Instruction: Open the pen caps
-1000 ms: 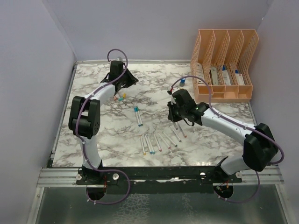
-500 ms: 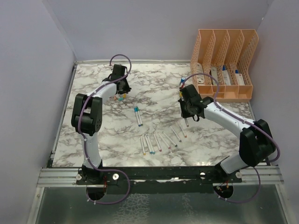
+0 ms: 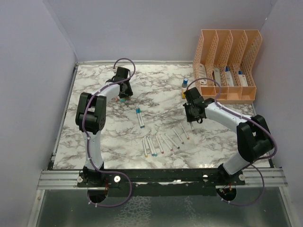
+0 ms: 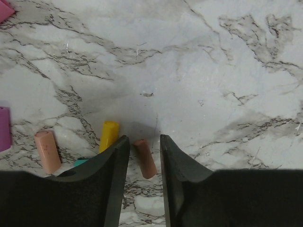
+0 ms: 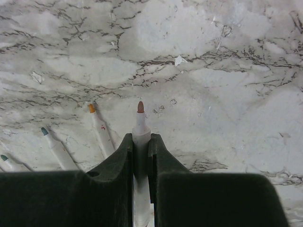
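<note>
The right gripper (image 5: 140,140) is clamped on an uncapped brown-tipped pen (image 5: 140,120), its tip toward the marble table (image 5: 213,71) near an orange-tipped pen (image 5: 101,130), while the left gripper (image 4: 144,142), jaws narrowly parted and gripping nothing, straddles a salmon cap (image 4: 146,161) lying beside a yellow cap (image 4: 109,135).

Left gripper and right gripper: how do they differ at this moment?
The left gripper stands open; the right gripper is shut. The left gripper holds nothing, a small salmon plastic cap lying on the marble table between its jaws; the right gripper clamps a slim white pen with a bare reddish-brown tip. Both are dark and face the marble.
</note>
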You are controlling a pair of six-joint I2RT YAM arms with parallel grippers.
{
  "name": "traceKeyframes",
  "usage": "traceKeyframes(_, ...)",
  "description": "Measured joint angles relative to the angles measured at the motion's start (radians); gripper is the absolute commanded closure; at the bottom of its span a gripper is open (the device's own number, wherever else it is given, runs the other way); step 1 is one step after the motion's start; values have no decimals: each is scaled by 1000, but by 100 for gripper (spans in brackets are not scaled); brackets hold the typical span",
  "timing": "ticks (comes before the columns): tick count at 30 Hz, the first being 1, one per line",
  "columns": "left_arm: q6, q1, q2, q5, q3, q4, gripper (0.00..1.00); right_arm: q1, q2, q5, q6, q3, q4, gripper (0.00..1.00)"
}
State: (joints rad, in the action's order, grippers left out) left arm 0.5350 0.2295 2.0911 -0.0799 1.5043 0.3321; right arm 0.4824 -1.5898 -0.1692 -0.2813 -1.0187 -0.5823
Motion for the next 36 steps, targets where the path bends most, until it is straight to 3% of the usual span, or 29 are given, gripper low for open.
traceKeyframes(5,-3,-5,1,0,4,10,52,0,-31,13,-1,15,0,97)
traceKeyframes(15,10,-18,-53,27,7,49,51,0,-77,43,-2,18,0,79)
traceKeyframes(19,37,-19,-156,65,1,40,38,0,-90,51,-3,18,0,70)
traceKeyframes(24,74,-19,-303,105,-58,-13,26,0,-95,54,-3,18,-1,66)
traceKeyframes(26,87,-19,-351,122,-90,-36,21,0,-96,53,-3,15,-3,59)
traceKeyframes(29,106,-19,-415,151,-147,-76,2,0,-94,52,-4,-12,-18,49)
traceKeyframes(36,164,-20,-515,247,-264,-150,1,0,-77,97,25,-181,-11,35)
